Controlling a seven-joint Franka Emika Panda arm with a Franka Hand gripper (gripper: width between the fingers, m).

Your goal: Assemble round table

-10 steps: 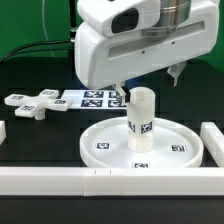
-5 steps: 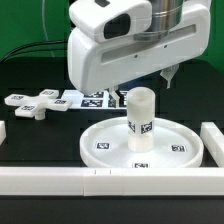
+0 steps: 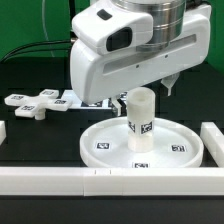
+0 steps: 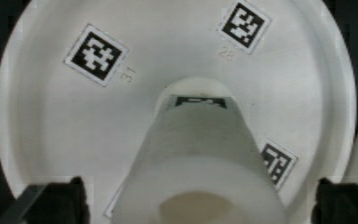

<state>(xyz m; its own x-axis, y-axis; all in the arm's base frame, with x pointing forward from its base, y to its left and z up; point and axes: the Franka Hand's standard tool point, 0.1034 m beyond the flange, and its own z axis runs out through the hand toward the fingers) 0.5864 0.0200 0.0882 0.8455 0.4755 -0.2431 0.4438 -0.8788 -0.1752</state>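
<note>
Black tabletop [image 3: 40, 140] below, claw [image 4: 202, 200] gapes wide astride upright post [image 3: 140, 118], gripping nothing.

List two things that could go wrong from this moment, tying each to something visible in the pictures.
1. The open claw has a finger on either side of the upright post. If it closes off-centre, one finger may shove the post and tip it.
2. The post stands in the middle of the round disc, and the pictures do not show whether it is fastened. Turning or lifting the post might drag the disc along.
</note>
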